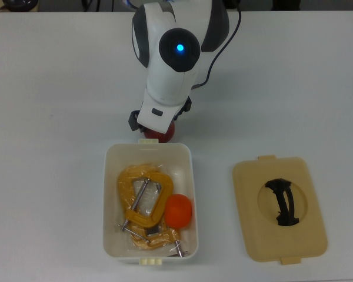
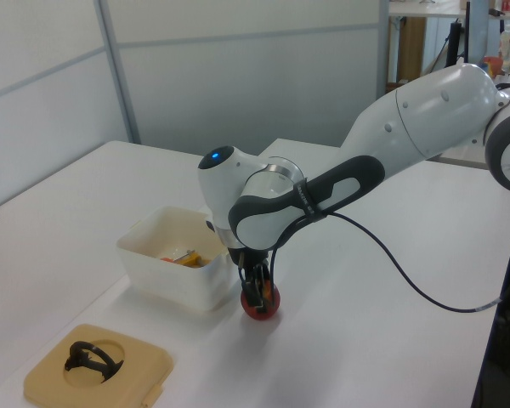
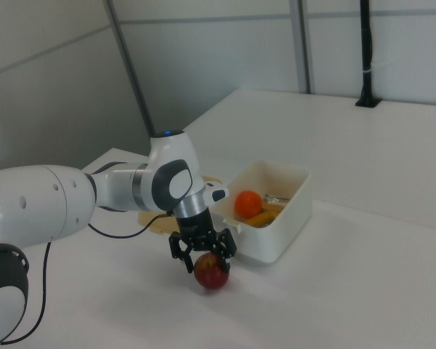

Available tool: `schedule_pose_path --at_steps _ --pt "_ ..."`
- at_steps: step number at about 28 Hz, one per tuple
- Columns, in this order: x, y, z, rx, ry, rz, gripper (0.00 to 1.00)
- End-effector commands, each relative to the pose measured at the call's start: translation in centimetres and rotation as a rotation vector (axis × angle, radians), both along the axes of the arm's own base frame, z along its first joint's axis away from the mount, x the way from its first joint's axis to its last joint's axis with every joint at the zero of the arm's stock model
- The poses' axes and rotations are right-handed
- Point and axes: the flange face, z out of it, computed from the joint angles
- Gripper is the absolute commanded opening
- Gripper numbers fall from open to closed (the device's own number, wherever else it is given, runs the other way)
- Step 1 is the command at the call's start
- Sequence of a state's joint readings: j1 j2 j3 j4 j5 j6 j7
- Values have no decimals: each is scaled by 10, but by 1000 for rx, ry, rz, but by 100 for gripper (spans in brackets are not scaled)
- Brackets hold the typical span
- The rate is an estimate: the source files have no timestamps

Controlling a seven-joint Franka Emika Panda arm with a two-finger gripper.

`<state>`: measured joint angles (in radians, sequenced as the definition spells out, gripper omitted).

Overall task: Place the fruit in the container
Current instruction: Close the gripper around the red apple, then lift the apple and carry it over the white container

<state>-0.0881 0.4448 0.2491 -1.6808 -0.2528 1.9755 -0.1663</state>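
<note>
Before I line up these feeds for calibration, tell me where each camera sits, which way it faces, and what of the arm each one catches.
Top view: overhead, looking straight down on the white tub, the orange inside it and the tan lid; the arm's wrist hides most of the apple.
Left view: raised at the lid end, looking down across the table; forearm and wrist show above the apple.
Right view: from the opposite side; the arm enters from the right view's left, the gripper astride the apple.
All three share tub, apple and wrist.
</note>
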Motion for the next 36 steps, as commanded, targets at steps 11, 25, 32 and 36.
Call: schedule_pose_path --at_steps 11,25,32,36 --pt "-4 -17 90 -7 -122 -66 43" --pt "24 -56 185 26 -375 -188 47" --pt "61 -56 171 145 -653 -414 52" --pt "66 -54 161 147 -676 -458 92"
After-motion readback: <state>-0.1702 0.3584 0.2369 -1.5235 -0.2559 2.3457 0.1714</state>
